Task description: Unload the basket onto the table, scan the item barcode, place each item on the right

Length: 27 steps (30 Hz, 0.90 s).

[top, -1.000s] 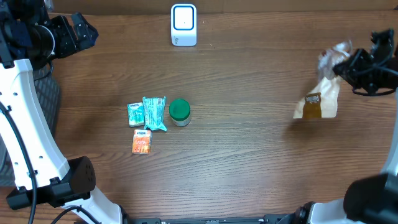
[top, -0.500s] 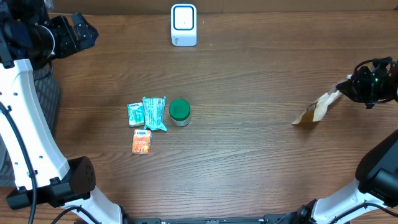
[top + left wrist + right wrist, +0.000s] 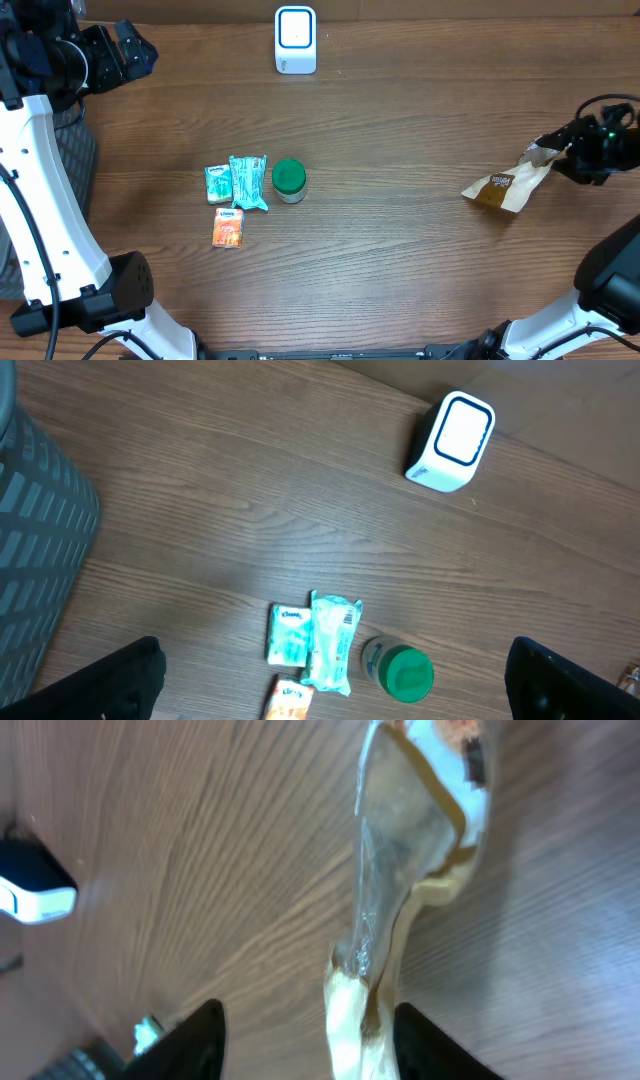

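From overhead, the brown pouch (image 3: 505,186) slants above the right side of the wooden table (image 3: 400,250). It carries pale lettering that is too small to read. Its crumpled top end reaches up to the right gripper (image 3: 566,150), whose opening this view does not show. A white scanner (image 3: 295,40) with a blue-rimmed window stands at the far edge, well apart from the pouch. Left of centre sit a green-lidded jar (image 3: 289,179), two teal packets (image 3: 237,182) and an orange packet (image 3: 228,228), their print illegible. The left gripper (image 3: 140,55) hangs at the far left corner, away from everything.

The left wrist camera looks down on the scanner (image 3: 452,442), the jar (image 3: 400,672) and the packets (image 3: 312,640). One teal packet has a white label patch with fine black print, unreadable here. The left fingers (image 3: 100,685) show only as dark tips in the bottom corners, spread wide with nothing between them. A corner of the pouch shows at the right edge of this view.

The right wrist camera shows what overhead cannot: the two dark fingers (image 3: 200,1035) stand apart, and the thin cream edge of the pouch (image 3: 400,850) runs between them with a gap on each side, so the jaws are parted rather than clamped. The pouch has a clear window and a small orange and black mark at its far end, not readable. The scanner (image 3: 35,890) sits at the left edge.
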{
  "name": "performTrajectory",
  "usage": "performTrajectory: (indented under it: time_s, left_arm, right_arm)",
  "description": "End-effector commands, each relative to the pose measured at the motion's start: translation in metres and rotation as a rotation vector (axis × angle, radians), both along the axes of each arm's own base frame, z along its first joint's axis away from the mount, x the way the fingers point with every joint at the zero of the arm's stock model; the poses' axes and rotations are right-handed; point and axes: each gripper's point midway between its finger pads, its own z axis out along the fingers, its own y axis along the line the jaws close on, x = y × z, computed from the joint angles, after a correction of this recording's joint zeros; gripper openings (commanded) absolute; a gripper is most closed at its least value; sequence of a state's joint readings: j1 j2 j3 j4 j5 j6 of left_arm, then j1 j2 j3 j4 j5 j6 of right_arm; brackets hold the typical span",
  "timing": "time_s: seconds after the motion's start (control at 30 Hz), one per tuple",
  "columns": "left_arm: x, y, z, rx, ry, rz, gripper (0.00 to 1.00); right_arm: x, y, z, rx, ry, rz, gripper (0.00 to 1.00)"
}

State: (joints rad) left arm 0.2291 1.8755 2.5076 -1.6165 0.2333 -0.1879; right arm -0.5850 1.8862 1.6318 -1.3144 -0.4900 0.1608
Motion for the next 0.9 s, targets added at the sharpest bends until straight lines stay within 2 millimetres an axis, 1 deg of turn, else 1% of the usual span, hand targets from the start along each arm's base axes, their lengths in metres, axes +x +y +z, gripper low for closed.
performTrajectory:
  time_s: [0.0,0.1,0.17,0.2,0.27,0.33,0.37,0.4,0.43,0.47,0.5,0.53,0.6,0.63,0.67,0.73,0.77,0.87]
  left_arm:
    - [-0.003,0.0,0.007,0.003,-0.018,0.011,1.0]
    - [-0.003,0.0,0.007,0.003,-0.018,0.011,1.0]
    - [-0.003,0.0,0.007,0.003,-0.018,0.011,1.0]
    - [-0.003,0.0,0.007,0.003,-0.018,0.011,1.0]
    - [-0.003,0.0,0.007,0.003,-0.018,0.011,0.99]
    - [-0.003,0.0,0.007,0.003,-0.018,0.011,1.0]
    - [-0.003,0.0,0.007,0.003,-0.018,0.011,0.99]
    - [-0.003,0.0,0.007,0.003,-0.018,0.011,0.99]
    - [-0.003,0.0,0.007,0.003,-0.018,0.011,1.0]
    - [-0.003,0.0,0.007,0.003,-0.018,0.011,1.0]
    - [-0.003,0.0,0.007,0.003,-0.018,0.011,1.0]
    - [-0.003,0.0,0.007,0.003,-0.018,0.011,1.0]
    - [-0.003,0.0,0.007,0.003,-0.018,0.011,1.0]
    - [-0.003,0.0,0.006,0.002,-0.017,0.011,1.0]
    - [-0.003,0.0,0.007,0.003,-0.018,0.011,0.99]
    - [-0.003,0.0,0.007,0.003,-0.018,0.011,1.0]
    - [-0.003,0.0,0.007,0.003,-0.018,0.011,1.0]
    - [-0.003,0.0,0.007,0.003,-0.018,0.011,1.0]
  right_arm:
    - [0.002,-0.024,0.03,-0.084,-0.032,-0.033,0.54]
    - [-0.007,-0.037,0.054,-0.172,0.003,-0.047,0.55]
    - [-0.01,-0.04,0.074,-0.207,0.002,-0.051,0.56]
    - [-0.011,-0.038,0.086,-0.215,-0.006,-0.048,0.57]
    - [-0.011,-0.031,0.104,-0.223,-0.026,-0.031,0.59]
    - [-0.009,-0.019,0.115,-0.233,-0.045,0.019,0.6]
    - [-0.006,-0.009,0.119,-0.225,-0.061,0.057,0.61]
    - [-0.001,0.006,0.121,-0.201,-0.085,0.114,0.62]
    - [0.004,0.026,0.123,-0.168,-0.114,0.178,0.63]
    - [0.008,0.037,0.125,-0.152,-0.13,0.211,0.63]
    - [0.014,0.057,0.126,-0.124,-0.157,0.27,0.7]
    - [0.018,0.075,0.128,-0.102,-0.182,0.323,0.8]
    - [0.027,0.11,0.132,-0.074,-0.226,0.415,0.91]
    - [0.031,0.127,0.133,-0.07,-0.245,0.46,0.95]
    - [0.035,0.146,0.134,-0.074,-0.265,0.514,0.96]
    - [0.039,0.178,0.134,-0.085,-0.303,0.613,1.0]
    - [0.041,0.199,0.135,-0.09,-0.325,0.668,1.0]
    - [0.044,0.247,0.131,-0.143,-0.37,0.799,1.0]
